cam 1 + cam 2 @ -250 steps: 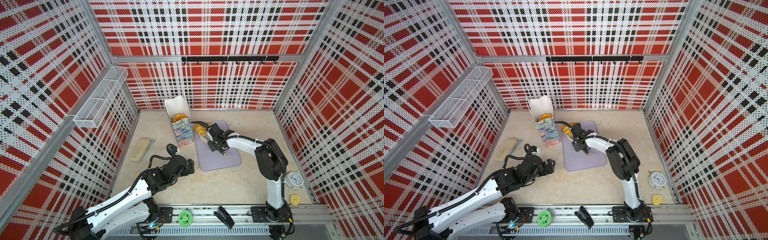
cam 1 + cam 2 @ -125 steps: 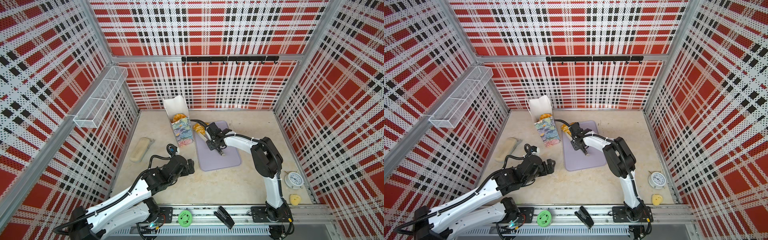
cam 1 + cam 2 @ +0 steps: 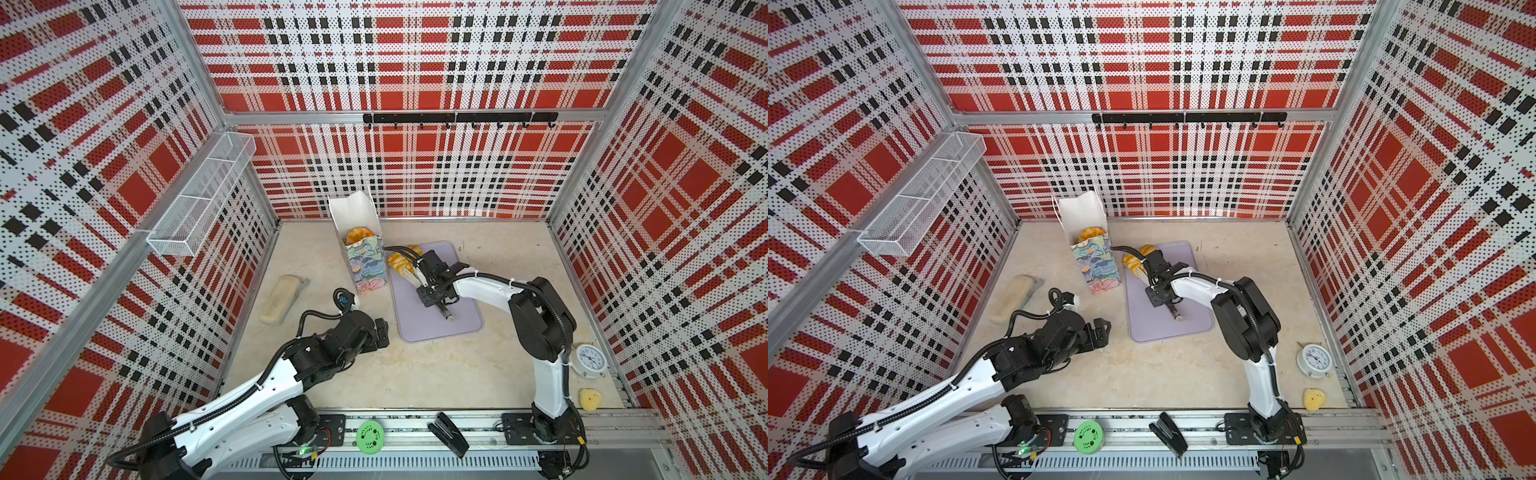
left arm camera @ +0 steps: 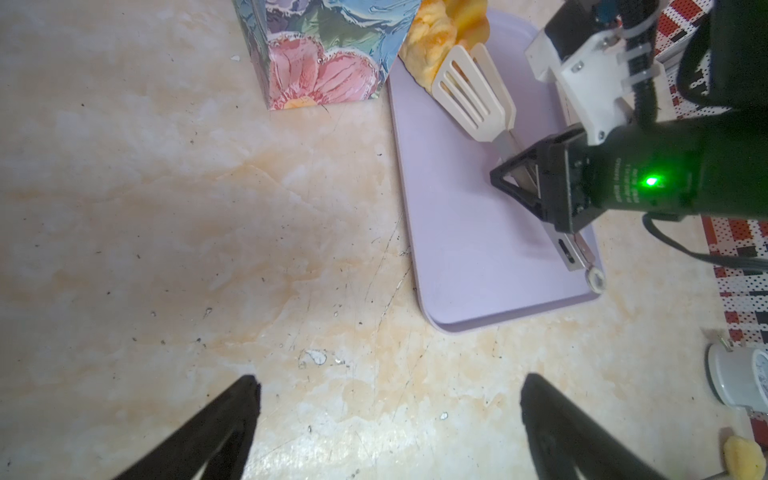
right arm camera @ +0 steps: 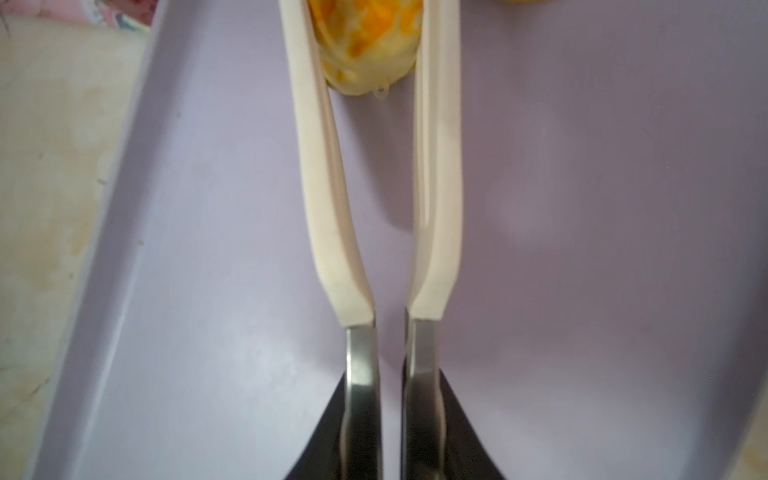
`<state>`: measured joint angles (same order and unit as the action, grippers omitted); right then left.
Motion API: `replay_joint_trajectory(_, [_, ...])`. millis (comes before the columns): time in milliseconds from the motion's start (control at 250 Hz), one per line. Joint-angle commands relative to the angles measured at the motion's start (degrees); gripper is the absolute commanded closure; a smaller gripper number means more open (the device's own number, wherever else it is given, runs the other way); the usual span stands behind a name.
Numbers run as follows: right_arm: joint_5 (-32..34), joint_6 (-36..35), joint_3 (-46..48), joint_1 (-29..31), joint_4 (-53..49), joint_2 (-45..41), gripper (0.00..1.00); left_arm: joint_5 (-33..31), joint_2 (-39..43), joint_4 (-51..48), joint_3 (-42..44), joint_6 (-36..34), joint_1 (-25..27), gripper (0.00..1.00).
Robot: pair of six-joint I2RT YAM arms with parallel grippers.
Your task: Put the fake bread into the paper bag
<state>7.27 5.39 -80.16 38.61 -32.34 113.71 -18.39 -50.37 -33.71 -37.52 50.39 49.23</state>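
The paper bag [image 3: 365,266] stands upright on the desk [image 3: 436,374] with its mouth gaping. One piece of fake bread [image 3: 357,235] shows inside it against the plain white back wall. A lilac tray [image 3: 440,320] lies flat just beside the bag, on its right in both top views. At the tray end nearest the bag sit a golden roll [image 5: 365,41] and, touching it on the side farther from the bag, a second pastry [image 3: 414,249].

The right tool [image 5: 390,415] is clamped on the steel handles of a pair of tongs [image 4: 473,99], which point toward the bag. The tongs' cream slotted blades stand on either side of the golden roll, close against its flanks, while the roll rests on the tray. The ring end of the handles reaches out over the tray corner far from the bag.

The left tool [image 4: 388,386] is over bare desk in front of the bag, apart from its base. Its jaws are spread wide with nothing between them.

A pale beige block [image 3: 278,299] lies on the desk to the bag's left, well apart from it
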Motion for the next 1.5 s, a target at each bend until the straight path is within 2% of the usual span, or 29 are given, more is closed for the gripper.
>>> replay_joint_trajectory(0, [-0.2, 0.6, 4.0, 0.7, 0.5, -6.8, 0.72, -0.3, -0.2, 1.3, 0.9, 0.8, 0.4, 0.01])
replay_joint_trajectory(96, [-0.1, 1.2, 8.6, 0.8, 0.2, -11.2, 0.71, -0.3, -0.6, 1.5, 0.9, 0.7, 0.5, 0.01])
replay_joint_trajectory(252, [0.2, 1.8, 15.3, 0.8, -0.5, -17.2, 0.65, -0.1, -1.4, 2.1, 1.0, 0.8, 0.9, 0.01])
replay_joint_trajectory(444, [-0.1, 0.6, 19.2, 0.9, 0.2, -19.3, 0.58, 0.1, -2.4, 2.7, 0.8, 0.8, 1.3, 0.0])
replay_joint_trajectory(696, [2.1, -1.6, 19.1, 0.6, 2.2, -18.9, 0.48, 0.0, -3.0, 2.9, 0.5, 1.2, 2.3, 0.01])
replay_joint_trajectory(956, [1.2, -3.7, 18.2, 0.1, 3.9, -17.4, 0.43, 0.8, -4.5, 3.3, 0.4, 1.5, 3.9, 0.0])
replay_joint_trajectory(1497, [-1.7, -8.4, 13.9, -1.3, 3.8, -12.5, 0.43, 3.0, -9.6, 6.7, -1.0, 0.7, 5.3, 0.01])
